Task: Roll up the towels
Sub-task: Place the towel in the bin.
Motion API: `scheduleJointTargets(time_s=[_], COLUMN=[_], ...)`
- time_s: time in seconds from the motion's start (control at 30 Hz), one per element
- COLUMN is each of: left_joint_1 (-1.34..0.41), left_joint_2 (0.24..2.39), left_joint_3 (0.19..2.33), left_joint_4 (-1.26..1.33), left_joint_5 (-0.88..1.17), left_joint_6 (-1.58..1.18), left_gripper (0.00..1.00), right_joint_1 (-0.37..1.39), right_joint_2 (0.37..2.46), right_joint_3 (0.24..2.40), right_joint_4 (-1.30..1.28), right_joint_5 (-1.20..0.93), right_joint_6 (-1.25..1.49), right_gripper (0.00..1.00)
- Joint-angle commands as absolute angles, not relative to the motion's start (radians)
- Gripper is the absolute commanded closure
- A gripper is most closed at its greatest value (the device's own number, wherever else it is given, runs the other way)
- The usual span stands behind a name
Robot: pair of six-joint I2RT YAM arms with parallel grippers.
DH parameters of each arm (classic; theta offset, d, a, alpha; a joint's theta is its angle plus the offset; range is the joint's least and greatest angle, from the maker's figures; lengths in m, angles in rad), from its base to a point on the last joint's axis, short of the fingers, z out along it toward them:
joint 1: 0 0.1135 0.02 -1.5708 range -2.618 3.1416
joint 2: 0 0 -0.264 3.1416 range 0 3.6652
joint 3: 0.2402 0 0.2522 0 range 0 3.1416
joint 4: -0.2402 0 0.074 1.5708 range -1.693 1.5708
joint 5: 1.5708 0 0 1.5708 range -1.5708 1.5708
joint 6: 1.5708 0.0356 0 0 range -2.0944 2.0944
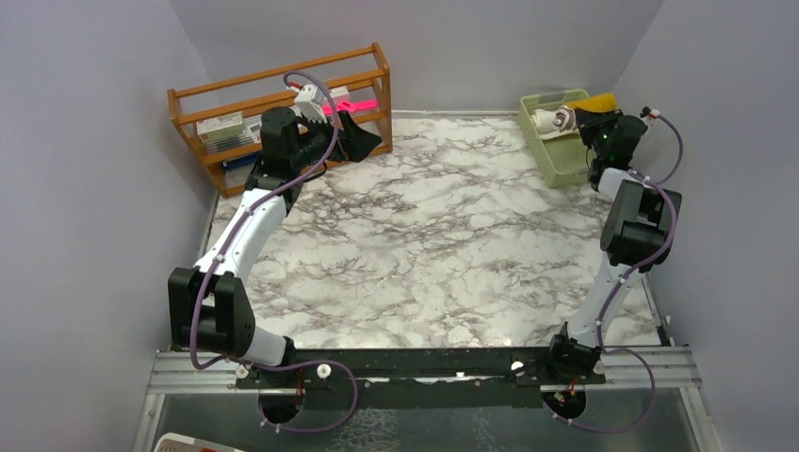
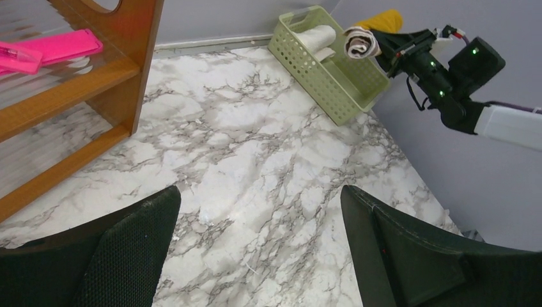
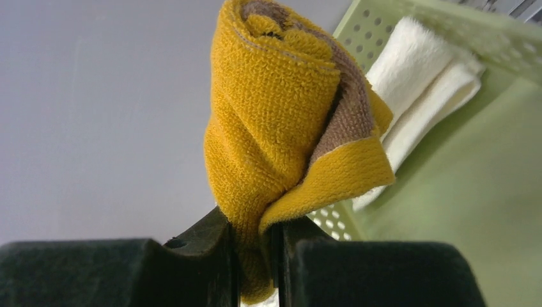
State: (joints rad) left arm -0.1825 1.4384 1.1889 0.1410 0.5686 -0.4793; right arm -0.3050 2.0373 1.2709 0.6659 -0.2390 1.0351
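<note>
My right gripper (image 3: 255,230) is shut on a rolled mustard-yellow towel (image 3: 281,109) with a brown stripe. It holds the roll just above the far end of the pale green basket (image 3: 486,192). A rolled cream-white towel (image 3: 415,83) lies in the basket behind it. In the top view the right gripper (image 1: 586,120) is over the basket (image 1: 562,168), with the yellow towel (image 1: 603,100) and the cream towel (image 1: 545,121) beside it. My left gripper (image 1: 363,141) is open and empty above the table beside the wooden rack. Its jaws stand wide apart in the left wrist view (image 2: 259,192).
A wooden rack (image 1: 236,104) stands at the back left and holds boxes and a pink item (image 2: 57,48). The basket (image 2: 332,96) sits in the back right corner against the grey walls. The marble tabletop (image 1: 424,245) lies between the arms.
</note>
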Motion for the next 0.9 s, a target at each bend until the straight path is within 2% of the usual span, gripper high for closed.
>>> scheduleJointTargets(time_s=[0.0, 0.2, 0.57, 0.6, 0.67, 0.8, 0.83, 0.87], left_joint_1=[-0.181, -0.181, -0.181, -0.181, -0.181, -0.181, -0.181, -0.181], left_joint_2=[1.457, 1.469, 1.491, 1.492, 1.492, 1.488, 1.489, 1.491], left_joint_3=[1.189, 1.182, 1.136, 1.131, 1.125, 1.119, 1.118, 1.115], left_joint_4=[0.147, 0.143, 0.174, 0.174, 0.17, 0.146, 0.142, 0.14], left_joint_5=[0.601, 0.603, 0.615, 0.614, 0.613, 0.603, 0.602, 0.601], left_joint_6=[-0.467, -0.467, -0.478, -0.477, -0.471, -0.446, -0.442, -0.44], left_gripper=[0.01, 0.01, 0.01, 0.01, 0.01, 0.01, 0.01, 0.01], right_joint_1=[-0.306, -0.305, -0.305, -0.305, -0.305, -0.302, -0.301, -0.301], right_joint_2=[2.14, 2.246, 2.349, 2.366, 2.394, 2.421, 2.421, 2.419], right_joint_3=[1.495, 1.642, 1.699, 1.718, 1.755, 1.819, 1.828, 1.838], right_joint_4=[0.279, 0.09, 0.07, 0.07, 0.061, -0.002, -0.019, -0.037], right_joint_5=[-0.219, -0.236, -0.31, -0.326, -0.35, -0.34, -0.331, -0.321], right_joint_6=[0.961, 0.97, 1.01, 1.015, 1.025, 1.024, 1.019, 1.011], right_gripper=[0.99, 0.99, 0.99, 0.95, 0.79, 0.56, 0.49, 0.37])
